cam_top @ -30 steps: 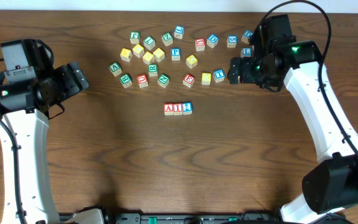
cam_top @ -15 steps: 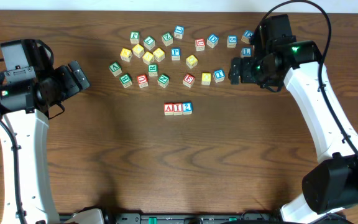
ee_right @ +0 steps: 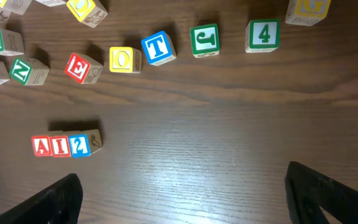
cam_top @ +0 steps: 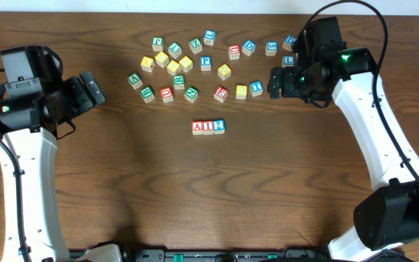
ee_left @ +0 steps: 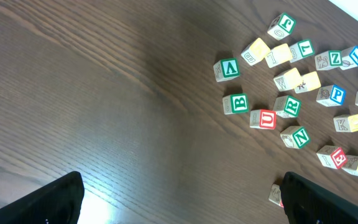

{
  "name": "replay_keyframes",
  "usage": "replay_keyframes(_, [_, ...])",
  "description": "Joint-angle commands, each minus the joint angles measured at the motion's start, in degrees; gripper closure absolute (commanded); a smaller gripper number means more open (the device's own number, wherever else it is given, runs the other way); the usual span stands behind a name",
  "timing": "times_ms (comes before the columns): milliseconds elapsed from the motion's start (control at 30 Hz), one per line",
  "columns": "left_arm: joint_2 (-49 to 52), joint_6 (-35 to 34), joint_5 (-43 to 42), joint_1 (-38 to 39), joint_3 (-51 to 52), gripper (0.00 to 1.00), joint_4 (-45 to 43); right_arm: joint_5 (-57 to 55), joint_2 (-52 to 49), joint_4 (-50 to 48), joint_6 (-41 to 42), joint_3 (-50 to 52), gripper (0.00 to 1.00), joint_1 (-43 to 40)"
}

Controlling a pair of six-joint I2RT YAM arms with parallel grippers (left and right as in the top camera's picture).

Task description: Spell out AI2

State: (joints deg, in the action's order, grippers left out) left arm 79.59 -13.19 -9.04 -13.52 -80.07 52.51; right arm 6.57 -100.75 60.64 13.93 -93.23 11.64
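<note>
Overhead, three small wooden cube blocks A, I, 2 (cam_top: 208, 126) are sitting touching, centred on the brown wooden table (cam_top: 195, 189). They are probably light and rigid, best pinched across opposite flat faces. Left gripper (cam_top: 93, 89) and right gripper (cam_top: 273, 82) are hanging open, empty.

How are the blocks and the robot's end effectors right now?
A block: first in the row, face up, touching the I block.
I block: middle, touching both neighbours.
2 block: last in the row, face up.
Loose blocks: scattered beyond the row, none held.
Left end effector: open, empty.
Right end effector: open, empty.
</note>
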Motion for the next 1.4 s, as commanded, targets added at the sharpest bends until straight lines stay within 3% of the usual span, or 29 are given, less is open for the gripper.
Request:
replay_keyframes(0, [-0.61,0.46,0.33,-0.28,-1.09,0.01,0.2,-0.66,1.42,0.04,-0.92,-0.72,0.01,-0.31])
replay_keyframes(1000, [-0.61,0.46,0.33,-0.28,-1.09,0.0,0.2,-6.34,2.71,-3.48,-1.09,-0.72,0.01,-0.31])
replay_keyframes(1367, [-0.61,0.46,0.33,-0.28,-1.09,0.0,0.2,-6.43,15.21,-19.1,-14.14,5.29,0.01,-0.46])
